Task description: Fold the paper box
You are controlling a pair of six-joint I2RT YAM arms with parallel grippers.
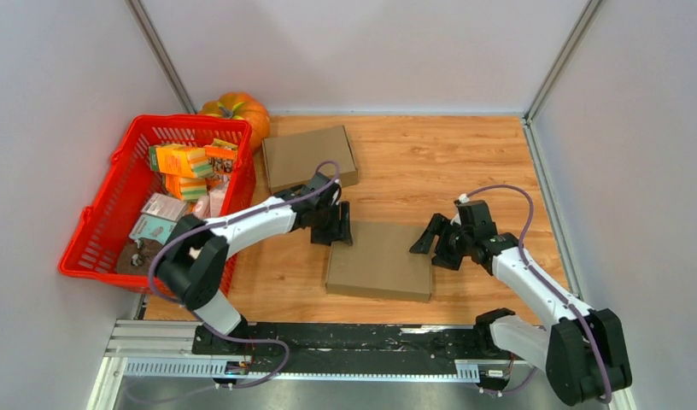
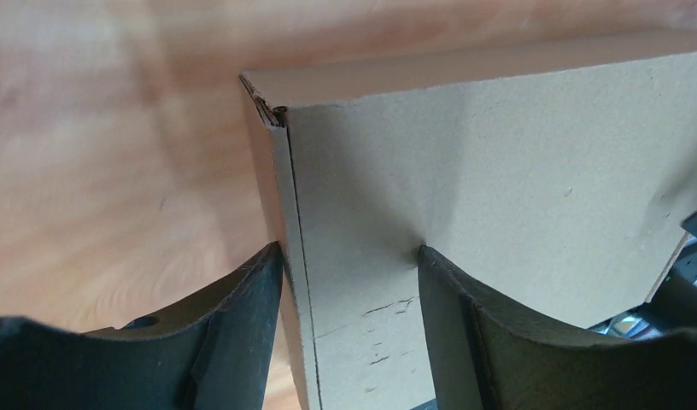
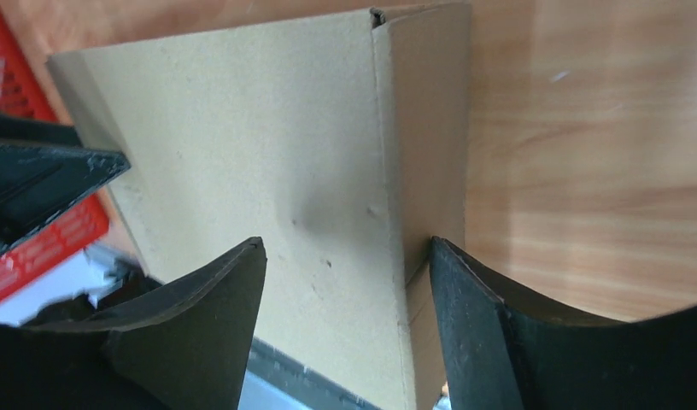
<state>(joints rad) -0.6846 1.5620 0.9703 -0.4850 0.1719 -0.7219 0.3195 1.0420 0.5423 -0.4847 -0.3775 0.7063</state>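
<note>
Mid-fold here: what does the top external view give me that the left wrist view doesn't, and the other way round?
Only top external: the red basket of packets, the pumpkin, a second cardboard box behind, and both arms, with the left gripper closed on one end of the paper box and the right gripper part open at the other. Only left wrist: the box's corner seam close up, slightly gaping, and creases in the card between the fingers. Both: the paper box on the wooden table.

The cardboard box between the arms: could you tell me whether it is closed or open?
Closed: the cardboard box shows one unbroken top face, side walls folded down, no flap raised.
</note>
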